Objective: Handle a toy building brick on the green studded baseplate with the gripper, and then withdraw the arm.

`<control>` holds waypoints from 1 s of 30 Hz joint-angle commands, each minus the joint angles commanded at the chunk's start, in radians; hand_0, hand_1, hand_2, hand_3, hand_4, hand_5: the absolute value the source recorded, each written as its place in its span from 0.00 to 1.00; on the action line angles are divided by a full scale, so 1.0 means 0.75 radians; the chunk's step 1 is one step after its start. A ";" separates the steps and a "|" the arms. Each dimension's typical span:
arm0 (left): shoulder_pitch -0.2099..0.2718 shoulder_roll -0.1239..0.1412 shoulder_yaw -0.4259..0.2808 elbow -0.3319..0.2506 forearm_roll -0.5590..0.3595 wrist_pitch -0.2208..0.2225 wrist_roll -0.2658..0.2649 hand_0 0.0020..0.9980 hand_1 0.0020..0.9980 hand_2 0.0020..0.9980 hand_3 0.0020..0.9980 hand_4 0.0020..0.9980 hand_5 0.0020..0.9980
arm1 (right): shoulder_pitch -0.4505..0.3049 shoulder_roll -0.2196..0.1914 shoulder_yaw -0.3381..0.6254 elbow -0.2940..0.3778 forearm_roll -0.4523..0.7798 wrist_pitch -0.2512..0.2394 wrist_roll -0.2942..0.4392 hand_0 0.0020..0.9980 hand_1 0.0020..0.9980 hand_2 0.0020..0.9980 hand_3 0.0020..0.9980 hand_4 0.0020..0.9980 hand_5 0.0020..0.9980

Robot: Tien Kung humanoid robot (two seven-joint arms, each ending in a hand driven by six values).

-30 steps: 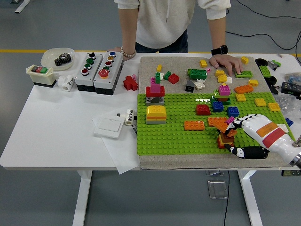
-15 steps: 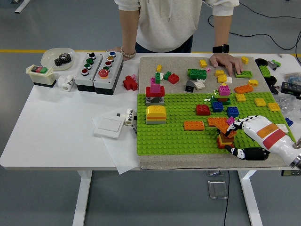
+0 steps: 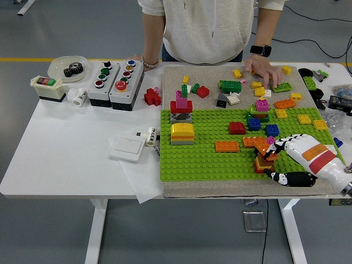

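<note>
A clear bowl (image 3: 59, 69) holds a black gear (image 3: 73, 69). The right hand (image 3: 291, 157) grips an orange brick (image 3: 264, 159) on the green baseplate (image 3: 203, 159), partly hiding it.

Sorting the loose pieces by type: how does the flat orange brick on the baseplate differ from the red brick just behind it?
The flat orange brick is a low, long plate; the red brick is taller and more compact. The orange one sits nearer the table's near edge, the red one farther back and slightly right. They differ in colour. Both stand free on the green studded baseplate, untouched by any hand.
</note>
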 joint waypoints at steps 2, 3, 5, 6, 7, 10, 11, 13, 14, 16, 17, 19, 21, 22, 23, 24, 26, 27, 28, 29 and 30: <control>0.000 0.000 0.000 0.000 0.001 0.000 0.000 0.42 0.47 0.50 0.60 0.61 0.77 | -0.003 0.000 -0.001 0.003 -0.001 0.002 0.001 0.55 0.53 0.58 0.55 0.72 0.44; 0.000 0.000 0.000 0.000 0.002 -0.001 0.000 0.42 0.47 0.50 0.60 0.61 0.77 | -0.003 0.000 -0.001 0.004 -0.002 0.003 0.001 0.55 0.53 0.58 0.55 0.72 0.44; 0.000 0.000 0.000 0.000 0.000 0.000 0.000 0.42 0.47 0.50 0.60 0.61 0.77 | -0.007 -0.001 0.000 0.009 -0.004 0.006 0.001 0.55 0.53 0.58 0.55 0.72 0.44; 0.000 0.000 0.000 0.000 0.000 0.000 0.000 0.42 0.47 0.50 0.60 0.61 0.77 | -0.009 0.000 0.001 0.011 -0.004 0.006 0.002 0.55 0.53 0.58 0.55 0.72 0.44; 0.000 0.000 0.000 0.000 0.001 0.000 0.000 0.42 0.47 0.50 0.60 0.61 0.77 | -0.011 0.000 0.001 0.013 -0.003 0.006 0.002 0.54 0.52 0.58 0.55 0.72 0.44; -0.001 0.000 0.000 0.000 0.001 0.000 0.000 0.42 0.47 0.50 0.60 0.61 0.77 | -0.013 0.000 -0.001 0.016 -0.004 0.007 0.002 0.54 0.52 0.58 0.55 0.72 0.44; -0.001 0.000 0.000 0.000 0.001 0.000 0.000 0.42 0.47 0.50 0.60 0.61 0.77 | -0.013 0.000 -0.002 0.017 -0.005 0.007 0.003 0.54 0.52 0.58 0.55 0.72 0.44; -0.001 0.000 0.001 0.000 0.000 0.000 0.000 0.42 0.47 0.50 0.60 0.61 0.77 | -0.015 0.000 -0.003 0.019 -0.006 0.008 0.003 0.54 0.52 0.58 0.55 0.72 0.44; -0.001 0.000 0.001 0.000 0.000 0.000 -0.001 0.42 0.47 0.50 0.60 0.61 0.77 | -0.015 0.000 -0.004 0.021 -0.005 0.008 0.003 0.54 0.52 0.58 0.55 0.72 0.44; -0.001 0.000 0.001 0.000 -0.001 0.001 0.000 0.42 0.47 0.50 0.60 0.61 0.77 | -0.016 0.000 -0.005 0.023 -0.006 0.009 0.003 0.54 0.52 0.58 0.55 0.72 0.44; -0.001 0.000 0.002 0.000 -0.002 0.001 -0.001 0.42 0.47 0.50 0.60 0.61 0.77 | -0.016 0.000 -0.005 0.024 -0.006 0.009 0.003 0.54 0.52 0.58 0.55 0.72 0.44; -0.001 0.000 0.002 0.000 -0.002 0.001 -0.001 0.42 0.47 0.50 0.60 0.61 0.77 | -0.015 0.001 -0.007 0.025 -0.005 0.009 0.002 0.53 0.52 0.58 0.55 0.72 0.44; -0.002 0.000 0.001 0.000 -0.001 0.000 -0.001 0.42 0.47 0.50 0.60 0.61 0.77 | -0.014 0.001 -0.008 0.026 -0.004 0.009 0.002 0.53 0.52 0.58 0.55 0.72 0.44; -0.002 0.000 0.001 0.000 -0.001 0.000 -0.001 0.42 0.47 0.50 0.60 0.61 0.77 | -0.014 0.002 -0.009 0.027 -0.004 0.009 0.002 0.53 0.52 0.58 0.55 0.72 0.44; -0.002 0.000 0.002 0.000 -0.002 0.001 -0.001 0.42 0.47 0.50 0.60 0.61 0.77 | -0.013 0.003 -0.011 0.027 -0.003 0.009 0.002 0.53 0.52 0.58 0.55 0.72 0.44; -0.002 0.000 0.002 0.000 -0.003 0.001 -0.001 0.42 0.47 0.50 0.60 0.61 0.77 | -0.012 0.005 -0.013 0.026 -0.002 0.009 0.002 0.53 0.52 0.58 0.55 0.72 0.44; -0.002 0.001 0.002 0.000 -0.003 0.000 -0.001 0.42 0.48 0.50 0.60 0.61 0.77 | -0.011 0.006 -0.016 0.025 -0.002 0.009 0.001 0.53 0.52 0.58 0.55 0.73 0.44; -0.002 0.001 0.002 0.000 -0.003 0.000 -0.001 0.42 0.48 0.50 0.60 0.61 0.77 | -0.011 0.006 -0.017 0.025 -0.002 0.009 0.001 0.53 0.52 0.58 0.55 0.73 0.44; -0.002 0.000 0.002 0.000 -0.002 0.000 -0.001 0.42 0.48 0.50 0.60 0.61 0.77 | -0.009 0.008 -0.021 0.023 -0.002 0.009 0.001 0.53 0.52 0.58 0.55 0.73 0.44; -0.002 0.000 0.003 0.000 -0.002 0.000 -0.001 0.42 0.48 0.50 0.60 0.61 0.77 | -0.008 0.008 -0.023 0.022 -0.003 0.009 0.001 0.53 0.52 0.58 0.55 0.73 0.44; -0.002 0.001 0.003 0.000 -0.003 -0.001 -0.001 0.42 0.48 0.50 0.60 0.61 0.77 | -0.006 0.009 -0.023 0.020 -0.003 0.010 0.001 0.53 0.52 0.58 0.55 0.73 0.44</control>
